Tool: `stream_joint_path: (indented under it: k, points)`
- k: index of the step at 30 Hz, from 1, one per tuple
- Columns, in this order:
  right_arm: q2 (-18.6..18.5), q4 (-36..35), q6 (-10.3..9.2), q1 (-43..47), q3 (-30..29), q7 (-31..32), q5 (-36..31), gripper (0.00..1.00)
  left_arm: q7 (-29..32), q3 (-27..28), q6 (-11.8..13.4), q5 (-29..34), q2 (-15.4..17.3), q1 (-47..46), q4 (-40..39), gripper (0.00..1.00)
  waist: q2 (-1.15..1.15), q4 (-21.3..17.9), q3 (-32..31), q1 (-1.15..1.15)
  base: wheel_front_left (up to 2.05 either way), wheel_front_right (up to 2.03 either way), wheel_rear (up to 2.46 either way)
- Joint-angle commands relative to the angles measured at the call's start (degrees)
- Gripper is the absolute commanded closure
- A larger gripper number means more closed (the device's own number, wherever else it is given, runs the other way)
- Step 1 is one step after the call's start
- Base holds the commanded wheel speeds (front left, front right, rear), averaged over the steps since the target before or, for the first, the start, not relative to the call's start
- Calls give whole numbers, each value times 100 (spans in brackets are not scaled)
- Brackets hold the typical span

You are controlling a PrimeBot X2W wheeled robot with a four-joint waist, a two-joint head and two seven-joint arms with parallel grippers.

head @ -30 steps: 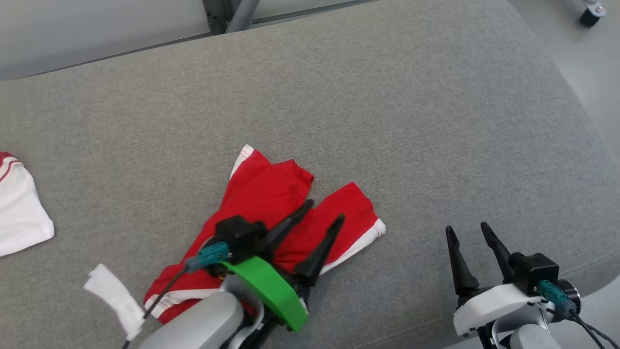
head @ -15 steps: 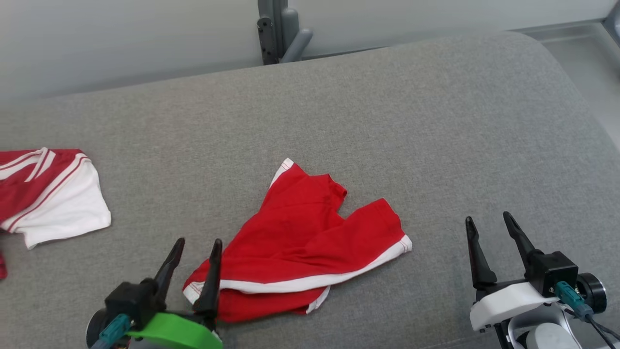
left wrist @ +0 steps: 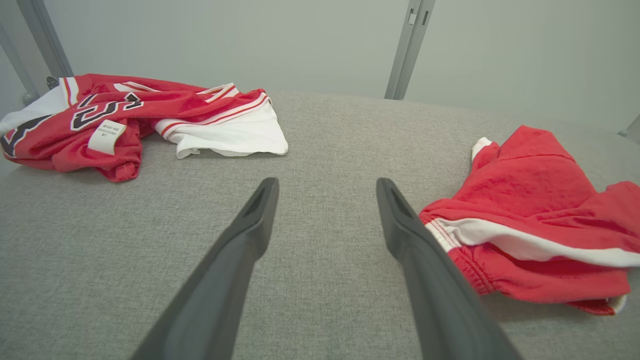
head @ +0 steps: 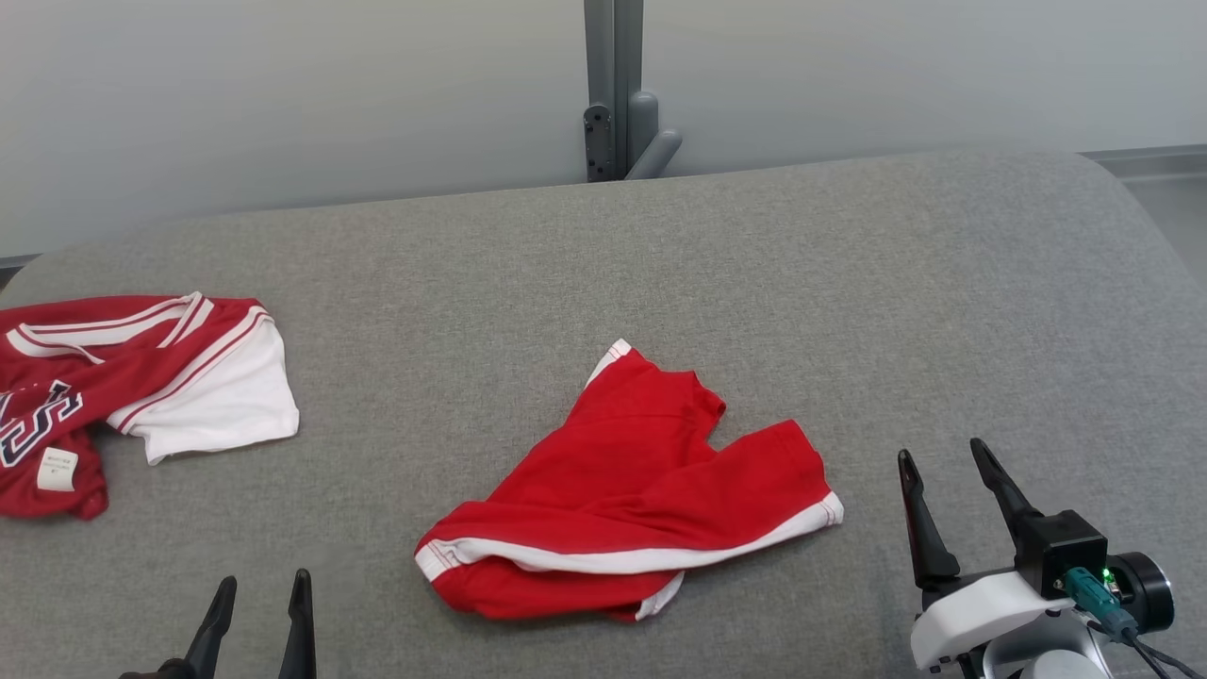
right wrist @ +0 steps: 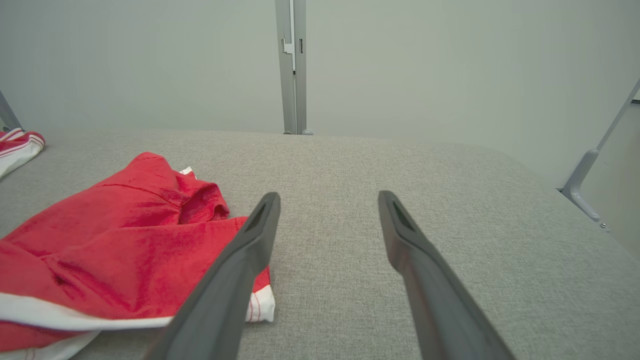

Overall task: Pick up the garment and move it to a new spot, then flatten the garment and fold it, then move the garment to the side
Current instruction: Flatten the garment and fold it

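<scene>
Two garments counted on the grey worktop [head: 849,283]: crumpled red shorts [head: 632,500] with white trim near the middle, red-and-white jersey [head: 141,377] well apart at the left edge. Two tools counted too: left tool [head: 264,579] low at the near edge, left of the shorts, fingers spread, gripping nothing; right tool [head: 941,451] right of the shorts, likewise spread and empty, pointing away.

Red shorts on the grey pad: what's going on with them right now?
Nothing is being held. The shorts lie rumpled and doubled over in the middle of the pad. The left gripper and right gripper both hang open near the front edge, one on each side of the shorts, touching neither them nor the jersey heaped at the far left.
</scene>
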Motion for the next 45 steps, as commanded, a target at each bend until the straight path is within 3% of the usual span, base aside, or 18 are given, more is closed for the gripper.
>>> stream_joint_path:
  k: [1, 5, 10, 23, 27, 30, 32, 33, 39, 45]
  points:
    - [-16, 30, -11, 65, -2, 1, -27, 0, -1, 104, -104, 62, -65, 63, 28, 0, 23, 48, -38, 0, 0, 0, 0]
    - [-14, 99, -11, 67, 30, 0, 20, 0, -1, 386, -385, 314, -252, 121, 170, 0, 23, 106, -59, 0, 0, 0, 0]
    - [-14, 123, -11, 55, 76, 1, 49, 0, -1, 592, -556, 521, -410, 29, 238, 0, 23, 144, -74, 0, 0, 0, 0]
    - [-14, 145, -11, 14, 210, 1, -22, 0, -1, 649, -619, 646, -564, -6, 289, 0, 23, 68, -64, 0, 0, 0, 0]
    - [-14, 56, -11, -27, 304, 1, 8, 0, -1, 575, -620, 425, -625, -12, 389, 0, 23, 55, -65, 0, 0, 0, 0]
    - [-8, 425, -11, -121, 564, 0, 50, 0, 12, 420, -621, 106, -617, -72, 608, 0, 23, 49, -65, 0, 0, 0, 0]
    - [-42, 781, -11, -285, 732, 145, 95, 0, 239, 361, -620, -194, -672, -162, 706, 0, 23, 47, -51, 0, 0, 0, 0]
    - [-123, 1029, -11, -513, 938, 440, 147, 0, 632, 353, -620, -472, -735, -240, 736, 0, 23, 51, 11, 0, 0, 0, 0]
    - [-267, 1470, -11, -1121, 1055, 1352, 292, 0, 1819, 216, -537, -1086, -854, -511, 362, 0, 23, 118, 338, 0, 0, 0, 0]
    - [-264, 1793, -11, -1366, 1146, 1718, 415, 0, 2415, 154, -434, -1451, -925, -599, 27, 0, 23, 178, 631, 0, 0, 0, 0]
